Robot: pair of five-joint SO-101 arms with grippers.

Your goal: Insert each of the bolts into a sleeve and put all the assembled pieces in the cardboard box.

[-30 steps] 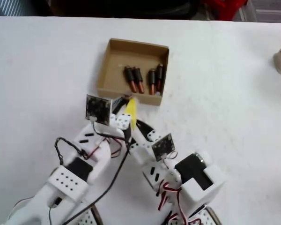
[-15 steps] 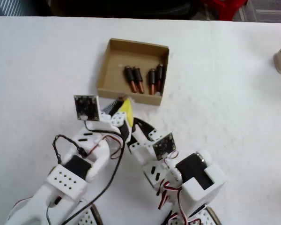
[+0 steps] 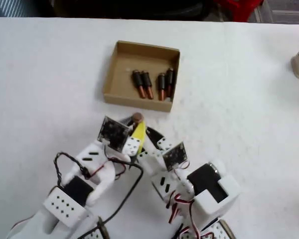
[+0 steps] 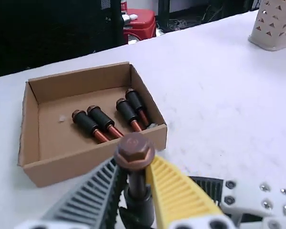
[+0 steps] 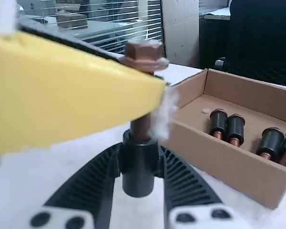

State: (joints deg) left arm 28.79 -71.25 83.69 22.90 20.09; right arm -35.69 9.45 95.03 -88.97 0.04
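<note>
1. Gripping the sleeve (image 5: 138, 179) in my right pincer (image 5: 139, 160), nearest to me: both black jaws are clamping it from the sides and it is standing upright above the table (image 4: 219, 95).
2. I am judging the sleeve to be a stiff, smooth, dark tube, light for its size. Being round, it is likely to twist in a loose grip, so mid-height on the barrel is looking like the right place to hold it.
3. My left pincer (image 4: 133, 168) is closed on the bolt (image 4: 135, 151). The grey and yellow fingers (image 4: 176, 191) are pinching the shank just under the hex head.
4. The bolt's lower end is sitting inside the sleeve's mouth. Some bare shank is showing between head and sleeve, so I am reckoning it only part seated.
5. The bolt is looking like coppery metal: rigid, small, not fragile. The shank is probably slippery, but the head is giving a ledge that stops it dropping through my fingers.
6. Just beyond, the cardboard box (image 4: 71, 164) is lying open-topped on the table.
7. Four assembled pieces (image 4: 128, 110) are lying in the box in two side-by-side pairs.
8. The box walls are looking thin and light, so I am expecting it to slide if nudged. Lowering the piece in from above seems safer than pushing it over the rim.
</note>
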